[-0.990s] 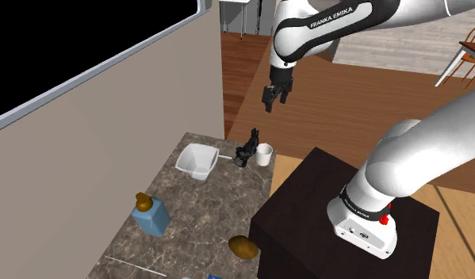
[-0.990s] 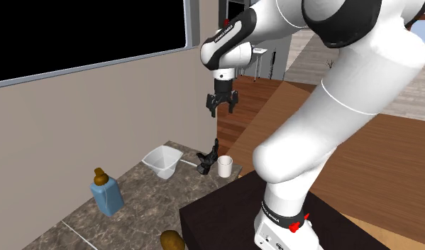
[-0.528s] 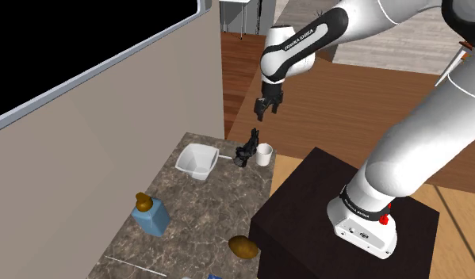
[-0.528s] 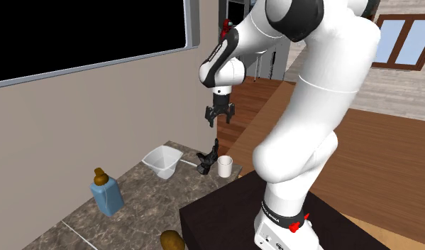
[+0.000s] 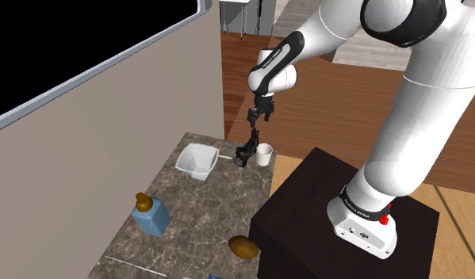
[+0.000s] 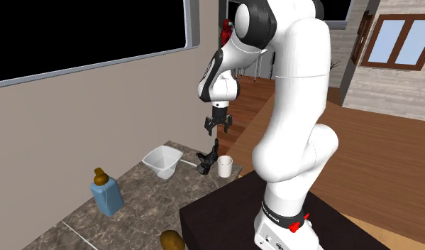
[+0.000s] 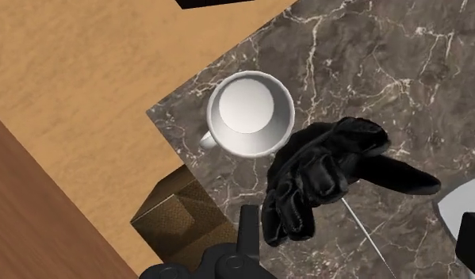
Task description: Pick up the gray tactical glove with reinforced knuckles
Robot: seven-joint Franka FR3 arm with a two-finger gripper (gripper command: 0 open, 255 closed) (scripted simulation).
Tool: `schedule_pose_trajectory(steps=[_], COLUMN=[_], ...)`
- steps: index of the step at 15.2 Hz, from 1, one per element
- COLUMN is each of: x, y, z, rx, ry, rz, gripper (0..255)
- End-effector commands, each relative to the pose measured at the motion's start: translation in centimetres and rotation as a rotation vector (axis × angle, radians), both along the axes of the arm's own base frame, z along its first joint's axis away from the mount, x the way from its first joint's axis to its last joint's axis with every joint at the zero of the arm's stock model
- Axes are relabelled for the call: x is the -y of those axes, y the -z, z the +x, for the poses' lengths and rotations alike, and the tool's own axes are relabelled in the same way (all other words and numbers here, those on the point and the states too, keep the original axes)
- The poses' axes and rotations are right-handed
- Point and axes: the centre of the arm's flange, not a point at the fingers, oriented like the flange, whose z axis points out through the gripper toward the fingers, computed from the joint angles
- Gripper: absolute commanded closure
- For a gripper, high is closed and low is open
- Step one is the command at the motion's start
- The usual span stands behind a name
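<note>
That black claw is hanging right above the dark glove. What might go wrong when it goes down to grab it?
1. The white mug stands right beside the glove, so the open gripper may hit it on the way down.
2. The mug is at the counter's corner, so a knock might tip it off onto the floor.
3. The glove lies rumpled, so the grip may catch only a fold and lose it.
</note>
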Motion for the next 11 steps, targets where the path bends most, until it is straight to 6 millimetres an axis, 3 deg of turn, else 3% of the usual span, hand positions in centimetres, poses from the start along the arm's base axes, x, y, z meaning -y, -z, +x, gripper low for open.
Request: schedule_pose_trajectory(steps=[1, 4, 11], x=[0.6, 1.5, 1.5], y=[2.3, 5.0, 8.7], z=[1.4, 2.9, 2.9], rx=[0.002, 0.004, 0.004], ry=[0.013, 0.029, 0.029], rz=[0.004, 0.01, 0.01], gripper=[0, 0, 0])
